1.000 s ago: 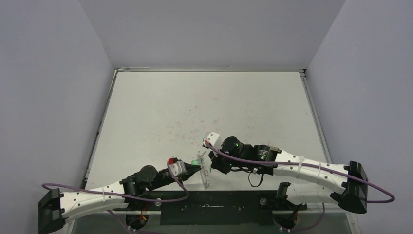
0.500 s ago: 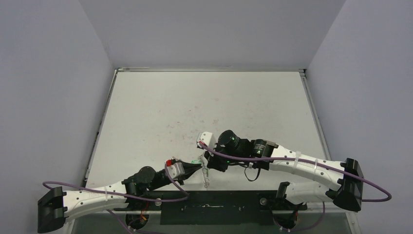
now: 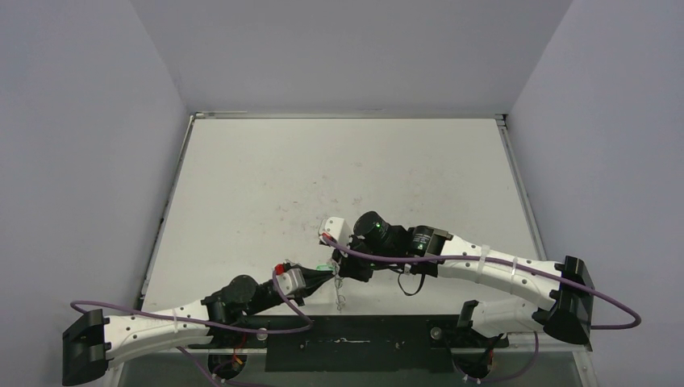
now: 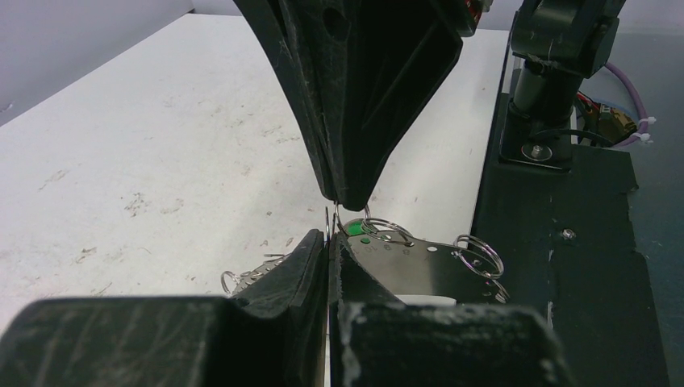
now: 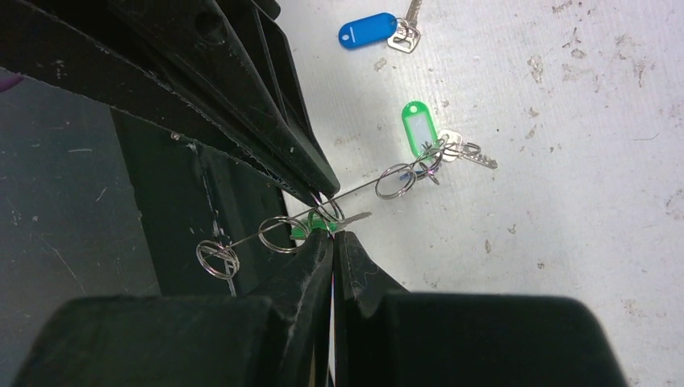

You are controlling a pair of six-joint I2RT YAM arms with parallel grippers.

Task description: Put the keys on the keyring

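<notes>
Thin silvery keyring (image 5: 355,193) raised, seen edge-on; green key (image 5: 419,127) at its end; blue key (image 5: 367,30) lying apart

The left arm (image 3: 173,316) lies low and stretched out, reaching from the near left corner toward the middle. The right arm (image 3: 492,270) reaches in from the near right, raised a little higher, its wrist bent downward. The two tools meet tip to tip in front of the robot. The left tool (image 3: 329,272) points right. The right tool (image 3: 340,264) angles left and down, and its narrow tip comes just over the left one. Each tool's fingers are pressed flat together, as both wrist views show.
</notes>
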